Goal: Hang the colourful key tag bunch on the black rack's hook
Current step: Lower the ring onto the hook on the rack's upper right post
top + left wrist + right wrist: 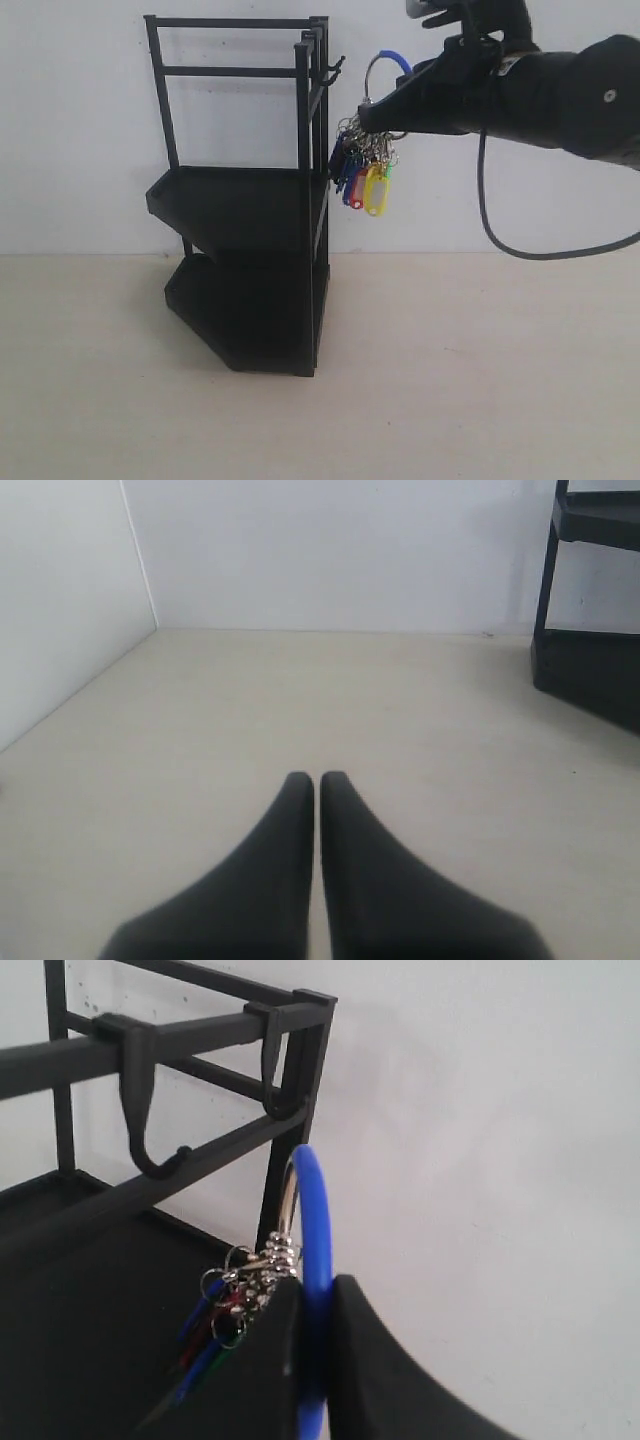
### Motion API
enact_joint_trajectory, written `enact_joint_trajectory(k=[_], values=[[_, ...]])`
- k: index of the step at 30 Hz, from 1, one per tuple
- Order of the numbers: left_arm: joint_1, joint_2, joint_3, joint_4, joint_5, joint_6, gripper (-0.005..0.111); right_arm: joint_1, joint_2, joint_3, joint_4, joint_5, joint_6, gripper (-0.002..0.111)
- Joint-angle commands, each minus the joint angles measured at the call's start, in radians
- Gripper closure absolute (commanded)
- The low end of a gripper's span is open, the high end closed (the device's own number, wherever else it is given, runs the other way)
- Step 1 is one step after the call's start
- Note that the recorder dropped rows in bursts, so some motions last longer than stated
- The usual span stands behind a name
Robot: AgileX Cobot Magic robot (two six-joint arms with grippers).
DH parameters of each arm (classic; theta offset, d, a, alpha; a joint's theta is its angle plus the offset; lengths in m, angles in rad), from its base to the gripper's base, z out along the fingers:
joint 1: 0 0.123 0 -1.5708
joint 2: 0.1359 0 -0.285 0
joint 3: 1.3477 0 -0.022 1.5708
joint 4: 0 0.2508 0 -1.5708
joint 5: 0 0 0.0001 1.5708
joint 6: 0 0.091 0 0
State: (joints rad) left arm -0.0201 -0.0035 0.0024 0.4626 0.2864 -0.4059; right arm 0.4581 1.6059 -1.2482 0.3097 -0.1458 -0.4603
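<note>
Gripping the blue-sleeved ring [392,58] between fingers closed tight on it, your right hand [375,115] is high up at the right of the black rack [250,200], level with its top bars. The ring stands roughly upright above the fingers, and the colourful key tag bunch [362,170] dangles from it on short chains just below the hand, with blue, red, yellow and green tags showing. The tags hang right beside the rack's front corner post, level with the upper shelf. Whether the blue tag touches the post, you cannot tell. The hook [334,68] sticks out from that post near the top, and in the exterior view a small gap of wall shows between its tip and the ring, so the bunch is not on it. Your right wrist view shows the ring rising out of the pinched fingers [355,1350], its top just under the curve of the farther of two hooks on the top bar. A black cable [500,230] loops down from the arm. The rack stands on the pale surface [480,360] against the white wall. Your left hand [317,780] is low over the surface, its fingers pressed almost together with only a thin slit between them and nothing in it. The foot of the rack shows at the edge of that view.
</note>
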Motion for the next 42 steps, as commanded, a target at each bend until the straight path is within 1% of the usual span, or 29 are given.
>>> enact_joint_trajectory(k=[1,14,23,28,38,39,41,42], values=[[-0.001,0.004,-0.002,0.000,-0.003,-0.006,0.102,0.013,0.040,-0.051,-0.006,-0.052,-0.058,0.108],[-0.001,0.004,-0.002,0.000,-0.003,-0.006,0.102,0.071,0.082,-0.102,-0.006,-0.076,-0.110,0.108],[-0.001,0.004,-0.002,0.000,-0.003,-0.006,0.102,0.077,0.082,-0.102,-0.006,-0.047,-0.095,0.108],[-0.001,0.004,-0.002,0.000,-0.003,-0.006,0.102,0.098,0.082,-0.102,-0.006,-0.047,-0.090,0.108],[-0.001,0.004,-0.002,0.000,-0.003,-0.006,0.102,0.099,0.082,-0.102,-0.002,-0.023,-0.090,0.108],[-0.001,0.004,-0.002,0.000,-0.003,-0.006,0.102,0.099,0.082,-0.102,-0.002,-0.023,-0.090,0.105],[-0.001,0.004,-0.002,0.000,-0.003,-0.006,0.102,0.099,0.082,-0.102,-0.002,-0.028,-0.099,0.091],[-0.001,0.004,-0.002,0.000,-0.003,-0.006,0.102,0.099,0.082,-0.102,-0.002,-0.028,-0.099,0.082]])
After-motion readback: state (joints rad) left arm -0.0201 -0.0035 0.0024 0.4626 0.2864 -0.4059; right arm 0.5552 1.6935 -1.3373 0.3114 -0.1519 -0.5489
